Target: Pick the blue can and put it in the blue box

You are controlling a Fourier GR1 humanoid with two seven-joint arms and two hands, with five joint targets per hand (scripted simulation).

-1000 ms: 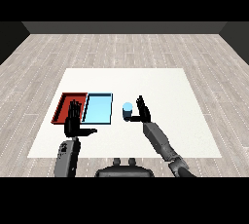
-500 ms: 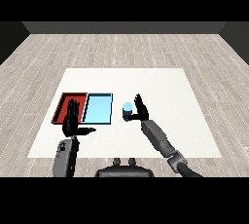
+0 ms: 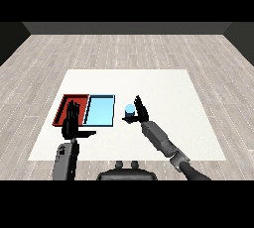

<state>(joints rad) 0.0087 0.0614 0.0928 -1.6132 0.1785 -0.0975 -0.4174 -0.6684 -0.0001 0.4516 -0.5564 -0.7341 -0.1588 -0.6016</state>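
Note:
The blue can [image 3: 130, 110] stands upright on the white table [image 3: 163, 88], just right of the light blue tray [image 3: 99, 110]. My right hand [image 3: 141, 110] is pressed up against the can's right side, fingers mostly straight and the thumb reaching under its near side, not curled round it. My left hand [image 3: 70, 121] hovers open with fingers straight over the near edge of the red tray [image 3: 66, 106]. Both trays lie side by side, the red one on the left.
The table's near edge runs just below my forearms. Bare white tabletop stretches to the right of the can and behind the trays.
My right hand has slid left toward the can and now touches its right side. The left hand has drifted slightly left, and the can has stayed put.

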